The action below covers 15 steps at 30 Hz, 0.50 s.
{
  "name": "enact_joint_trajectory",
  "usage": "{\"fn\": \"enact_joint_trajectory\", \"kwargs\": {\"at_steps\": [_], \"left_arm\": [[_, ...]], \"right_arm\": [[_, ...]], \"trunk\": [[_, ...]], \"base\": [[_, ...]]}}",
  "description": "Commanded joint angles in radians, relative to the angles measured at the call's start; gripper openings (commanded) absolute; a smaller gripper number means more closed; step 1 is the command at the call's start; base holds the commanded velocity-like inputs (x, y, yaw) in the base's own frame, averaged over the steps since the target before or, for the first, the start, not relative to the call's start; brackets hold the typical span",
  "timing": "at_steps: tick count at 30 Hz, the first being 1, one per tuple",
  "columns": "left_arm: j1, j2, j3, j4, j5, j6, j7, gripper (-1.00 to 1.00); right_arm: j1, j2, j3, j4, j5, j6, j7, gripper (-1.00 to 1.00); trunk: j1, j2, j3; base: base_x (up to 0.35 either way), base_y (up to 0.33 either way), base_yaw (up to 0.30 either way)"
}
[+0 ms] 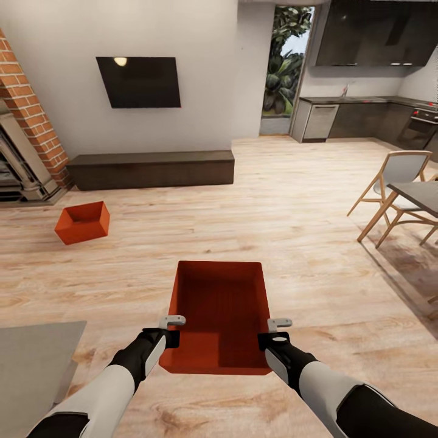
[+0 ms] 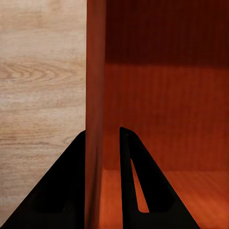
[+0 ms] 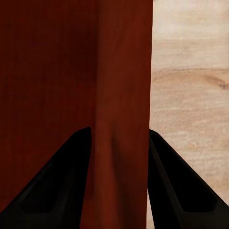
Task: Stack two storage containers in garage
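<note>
Currently both arms hold one storage container (image 1: 219, 316) out in front of the robot, at 12 o'clock, close in. It's orange-red, lidless, open side up, long axis pointing away from the robot.

Left pincer (image 1: 172, 320) is clamped on the container's left wall near the near corner. Left wrist view: one finger (image 2: 57, 191) outside the wall, the other inside, wall (image 2: 95, 119) pinched between them, narrow gap. Textured bottom visible past the inner finger.

Right pincer (image 1: 279, 324) is clamped the same way on the right wall. Right wrist view: fingers (image 3: 57, 186) straddle the wall (image 3: 124, 119), both touching it.

Can't tell from the head view whether the container sits on the wood floor (image 1: 304, 201) or is lifted just off it; wrist views show planks beyond the wall but no contact line.

Second storage container (image 1: 83, 222) lies on the wood floor at about 10 o'clock, well apart, upright with its opening facing up. It's near the brick fireplace (image 1: 27, 121) and just in front of the low dark cabinet (image 1: 152, 169).

Black TV (image 1: 139, 81) on the wall above the cabinet, 11 o'clock. Dining chair (image 1: 389, 182) and a dark table (image 1: 420, 194) at 2 o'clock. Kitchen units (image 1: 365, 118) at 1 o'clock, far back. Grey tabletop (image 1: 33, 359) edge at 8 o'clock.
</note>
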Motion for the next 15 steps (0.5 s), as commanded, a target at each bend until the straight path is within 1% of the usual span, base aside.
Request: {"fn": "enact_joint_trajectory", "kwargs": {"at_steps": [1, 15], "left_arm": [[0.0, -0.002, 0.003, 0.0, 0.008, 0.005, 0.007, -1.0], [0.0, -0.002, 0.003, 0.0, 0.008, 0.005, 0.007, -1.0]], "right_arm": [[0.0, 0.001, 0.002, -0.027, 0.004, 0.008, -0.007, -1.0], [0.0, 0.001, 0.002, -0.027, 0.005, 0.007, -0.008, -1.0]], "trunk": [[-0.004, 0.006, 0.004], [-0.057, 0.104, 0.069]], "base": [[0.0, 0.0, 0.0], [0.0, 0.0, 0.0]]}}
